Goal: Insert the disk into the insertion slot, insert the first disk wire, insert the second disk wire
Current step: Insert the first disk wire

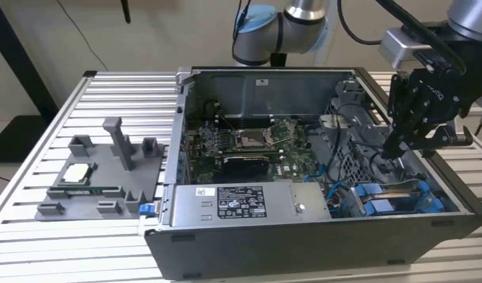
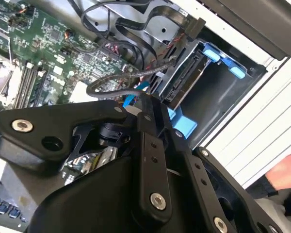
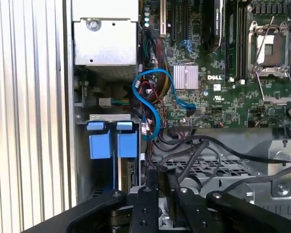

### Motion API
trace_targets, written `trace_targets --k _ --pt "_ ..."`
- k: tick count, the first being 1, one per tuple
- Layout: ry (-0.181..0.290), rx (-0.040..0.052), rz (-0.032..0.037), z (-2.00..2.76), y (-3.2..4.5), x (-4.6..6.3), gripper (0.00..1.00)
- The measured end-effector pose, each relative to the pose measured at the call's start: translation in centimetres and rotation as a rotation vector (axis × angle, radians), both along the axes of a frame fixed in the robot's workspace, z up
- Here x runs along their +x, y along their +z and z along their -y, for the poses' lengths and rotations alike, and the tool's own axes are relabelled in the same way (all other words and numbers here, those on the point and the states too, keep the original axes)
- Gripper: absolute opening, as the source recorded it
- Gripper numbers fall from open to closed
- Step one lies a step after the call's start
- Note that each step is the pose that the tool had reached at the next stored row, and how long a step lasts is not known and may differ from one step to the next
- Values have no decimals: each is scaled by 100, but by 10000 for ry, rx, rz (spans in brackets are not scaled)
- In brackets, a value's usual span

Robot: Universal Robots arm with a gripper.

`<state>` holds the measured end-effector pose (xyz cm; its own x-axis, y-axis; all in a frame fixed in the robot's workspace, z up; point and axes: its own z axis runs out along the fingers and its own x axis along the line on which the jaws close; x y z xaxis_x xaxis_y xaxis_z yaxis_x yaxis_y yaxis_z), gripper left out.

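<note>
Open computer case point(image 1: 320, 236) lies on its side on the slatted metal counter point(image 1: 107, 94). Grey fixture tray point(image 1: 99, 177) sits on the counter at the exterior view's left, just beside the case.

Inside the case, motherboard point(image 1: 249, 141) covers the floor. Silver power-supply box point(image 1: 249, 203) runs along the near wall.

Insertion slot point(image 1: 374, 203) is in the near corner at the exterior view's right, just beside the power-supply box. Its blue tabs point(image 3: 106, 143) are also clear in the first wrist view.

Disk point(image 2: 184, 77) is seated in the slot. The second wrist view shows its connector edge facing the open interior, with the blue frame tabs point(image 2: 223, 60) at its far end.

Gripper point(image 1: 392, 150) hangs down into the case at the exterior view's right, above and just on the far side of the slot. It is also in frame in both wrist views point(image 2: 144, 104) point(image 3: 153, 182).

Fingers point(image 2: 150, 141) are drawn close together at the tip and appear to pinch the end of a black disk wire point(image 2: 106, 90). The wire bends away over the motherboard. Its held end is near the disk's connector edge but apart from it.

Blue cable point(image 3: 150, 102) loops between the motherboard and the slot area, loose. More black cables point(image 3: 194, 150) lie over the perforated grey cage point(image 3: 223, 167) beside the gripper.

Robot arm's grey and blue joints point(image 1: 280, 29) stand beyond the far wall of the case.
</note>
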<state>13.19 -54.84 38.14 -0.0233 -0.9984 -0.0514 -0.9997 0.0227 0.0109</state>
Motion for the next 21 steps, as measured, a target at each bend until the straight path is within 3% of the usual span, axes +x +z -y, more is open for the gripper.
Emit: trace_targets --k 8,15,21 --pt "0 -75 31 43 -115 136 19" --pt "1 -250 35 56 -195 259 19" --pt "1 -427 35 89 -245 294 19"
